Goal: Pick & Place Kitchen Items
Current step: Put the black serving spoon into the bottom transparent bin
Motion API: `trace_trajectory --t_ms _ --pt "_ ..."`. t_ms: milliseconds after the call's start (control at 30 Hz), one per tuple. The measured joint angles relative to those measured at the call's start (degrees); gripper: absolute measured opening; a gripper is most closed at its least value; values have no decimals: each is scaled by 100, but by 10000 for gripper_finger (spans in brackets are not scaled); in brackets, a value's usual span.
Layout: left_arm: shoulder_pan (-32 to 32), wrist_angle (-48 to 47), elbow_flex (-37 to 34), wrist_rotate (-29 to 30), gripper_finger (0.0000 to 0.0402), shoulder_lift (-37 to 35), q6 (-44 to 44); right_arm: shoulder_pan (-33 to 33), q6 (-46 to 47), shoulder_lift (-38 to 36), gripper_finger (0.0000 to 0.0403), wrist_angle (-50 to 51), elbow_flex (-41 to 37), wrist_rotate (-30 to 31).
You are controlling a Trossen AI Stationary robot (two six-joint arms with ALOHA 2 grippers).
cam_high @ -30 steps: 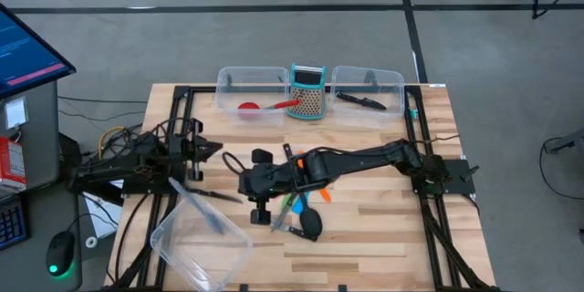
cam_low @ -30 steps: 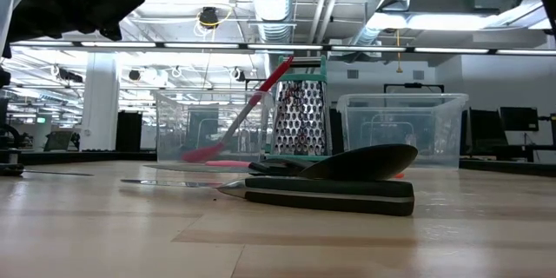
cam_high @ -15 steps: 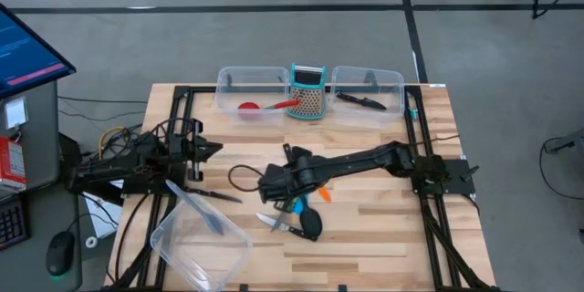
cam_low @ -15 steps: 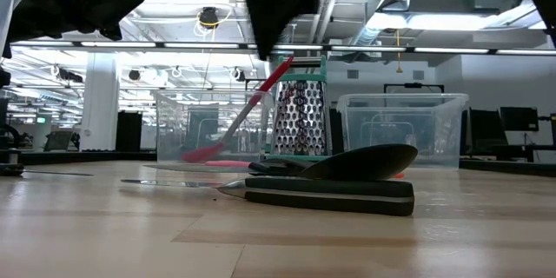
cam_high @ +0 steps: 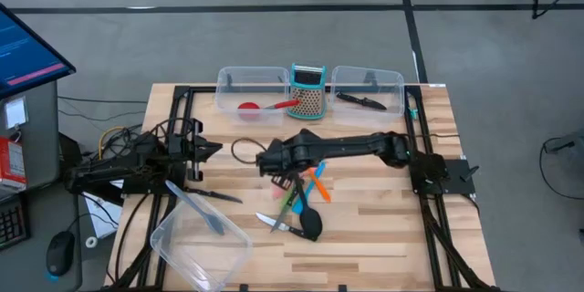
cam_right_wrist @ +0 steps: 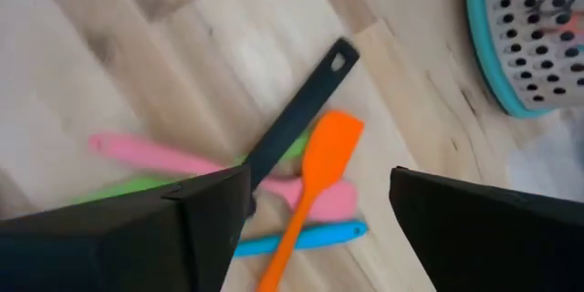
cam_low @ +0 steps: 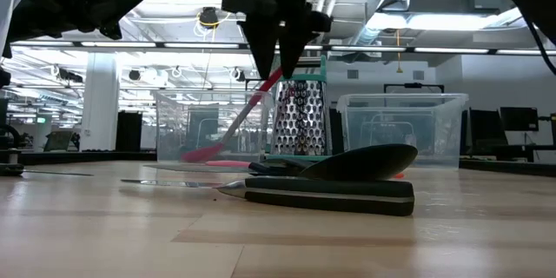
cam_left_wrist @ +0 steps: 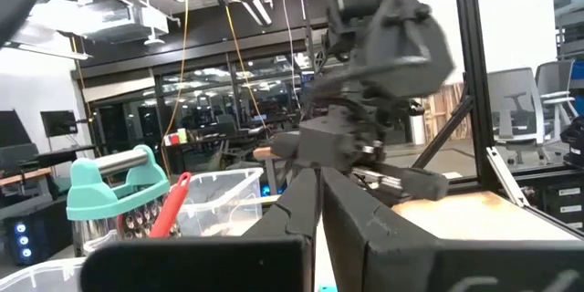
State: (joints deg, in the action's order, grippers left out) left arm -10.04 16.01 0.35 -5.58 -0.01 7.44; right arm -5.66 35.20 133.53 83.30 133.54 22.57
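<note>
A pile of small kitchen items (cam_high: 301,196) lies mid-table: an orange spatula (cam_right_wrist: 315,173), a pink one (cam_right_wrist: 173,157), a blue one (cam_right_wrist: 310,235), a green one and a black handle (cam_right_wrist: 297,119). My right gripper (cam_right_wrist: 319,182) hangs open above this pile, pointing steeply down, touching nothing (cam_high: 276,169) (cam_low: 280,56). A black spoon (cam_high: 310,224) and a black-handled knife (cam_low: 326,193) lie nearer the front edge. My left gripper (cam_high: 205,151) waits shut at the table's left (cam_left_wrist: 319,210).
At the far edge stand a clear tub (cam_high: 251,91) holding a red spoon (cam_high: 265,107), a teal-framed grater (cam_high: 308,91), and a second tub (cam_high: 370,87) with a knife. A third tub (cam_high: 201,246) sits near-left, with a grey-blue spoon (cam_high: 192,205) leaning on it.
My right gripper has swung from the near-left side of the pile toward the table's far edge and come down over the pile. It has tipped from nearly level to pointing steeply down, rolled, and opened.
</note>
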Motion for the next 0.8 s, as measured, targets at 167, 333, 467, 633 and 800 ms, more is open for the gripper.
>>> trace_trajectory --t_ms 167,333,467,633,800 --pt "0 0 1 -2 3 0 0 283 1 -5 259 -100 -34 -2" --pt "0 -1 1 -2 3 0 0 409 140 11 259 -503 -820 -201" --pt "0 0 1 -4 3 0 2 457 149 -9 260 -1179 -1388 -525" --pt "0 2 1 -4 3 0 2 520 127 2 260 -2002 -1786 -654" --pt "0 30 1 -4 3 0 0 701 41 0 260 -2242 -2082 -625"
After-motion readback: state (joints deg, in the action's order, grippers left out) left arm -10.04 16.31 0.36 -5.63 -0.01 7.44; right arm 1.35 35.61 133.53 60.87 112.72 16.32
